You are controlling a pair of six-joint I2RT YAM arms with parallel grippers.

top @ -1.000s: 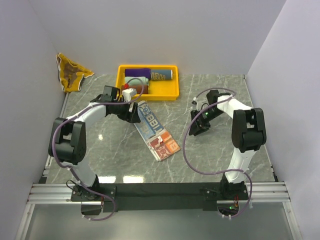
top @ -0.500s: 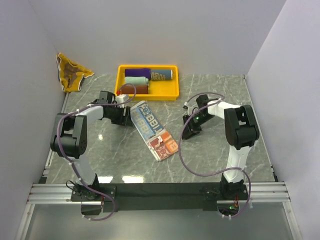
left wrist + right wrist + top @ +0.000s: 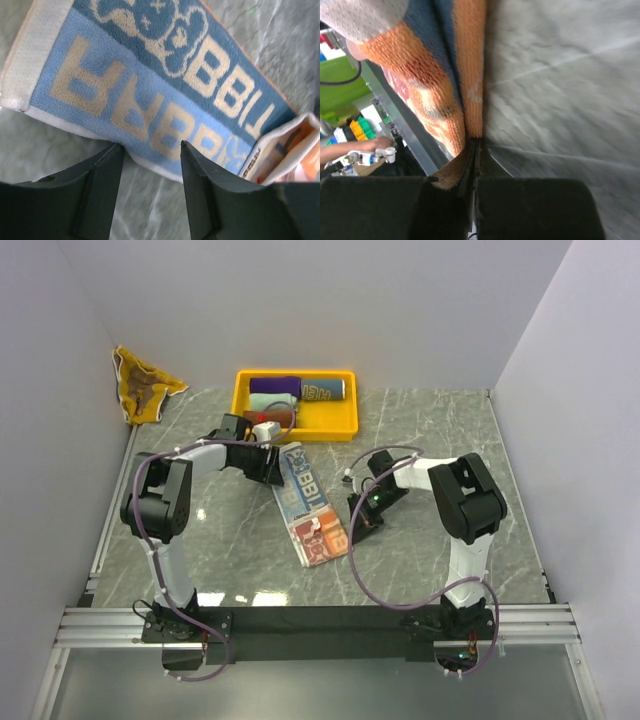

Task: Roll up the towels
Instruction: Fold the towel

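In front of the yellow tray (image 3: 350,405): the blue towel (image 3: 305,498) lies on the table (image 3: 450,440), folded into a long flat strip. One short end sits just shy of the tray and the other runs away from it.
Inside the tray: rolled towels (image 3: 275,386) lie side by side, a purple and a blue one among them.
Left of the tray: a brown-and-yellow towel (image 3: 143,388) is heaped against the wall, not rolled.
How the towel handles: light, soft and floppy, I'd say, with no stiffness at all. It looks likely to sag and skate on that smooth stone.
Where to grab: the hem, pinching every layer of the fold together, so the roll starts tight.
Left claw (image 3: 150,150): at the tray end of the strip, jaws about half apart and facing the white long edge. There's nothing between the fingers that I can see.
Right claw (image 3: 475,145): on the side of the strip away from the tray, clamped tight with the orange hem caught in the pinch.
Watch for: a layer slipping free and the fold opening.
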